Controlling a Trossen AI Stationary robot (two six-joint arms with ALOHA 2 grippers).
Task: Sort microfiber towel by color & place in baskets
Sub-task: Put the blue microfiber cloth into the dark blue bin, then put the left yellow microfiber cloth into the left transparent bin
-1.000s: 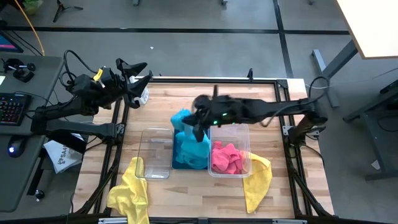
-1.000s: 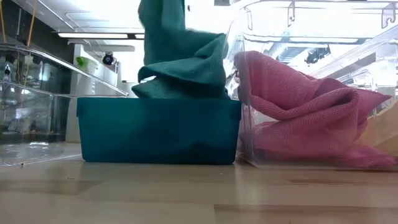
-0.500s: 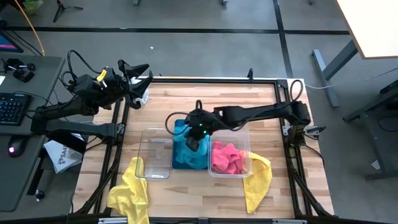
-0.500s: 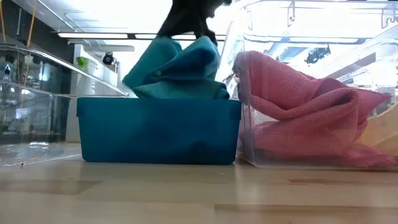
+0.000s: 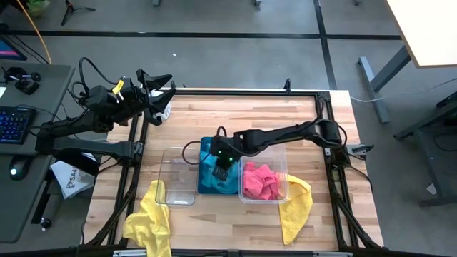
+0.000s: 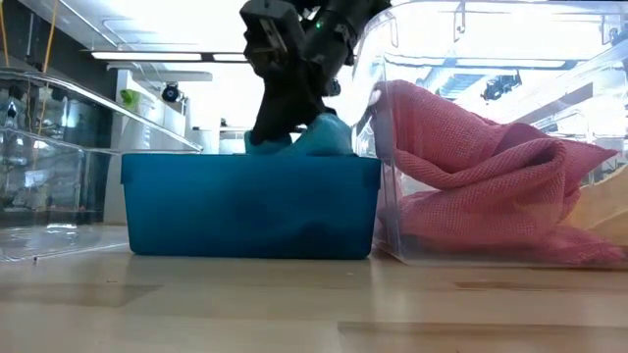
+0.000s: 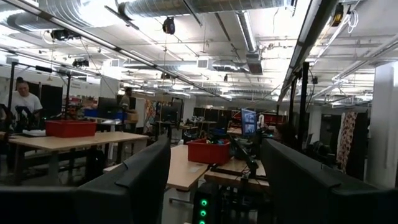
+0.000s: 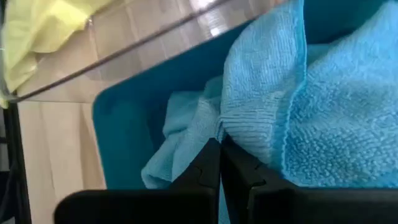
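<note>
The step in hand looks like the drop of a cyan-blue towel point(image 5: 213, 173) into the teal bin point(image 5: 202, 187), the middle one of three bins on the tabletop point(image 5: 285, 118). The right gripper point(image 5: 223, 167) is down over that bin, low among the folds; in its wrist view the two dark fingers point(image 8: 205, 171) are pressed together with an edge of the cloth right at their tips, so the jaws read as clenched, most likely pinching that blue edge (the pinch itself is hidden by the fabric). The next move, as I judge it, calls for letting go and lifting straight up so that no cloth trails out over the rim.

The clear bin on the right point(image 5: 280, 150) holds the pink towels point(image 5: 260, 183); the clear bin on the left point(image 5: 178, 177) looks empty. Two yellow towels are not yet sorted: one point(image 5: 148, 223) lies at the near left, just beside the left clear bin, the other point(image 5: 298, 205) at the near right, against the pink bin's corner.

The left gripper point(image 5: 158, 84) waits off the far left corner, jaws apart and holding nothing.
</note>
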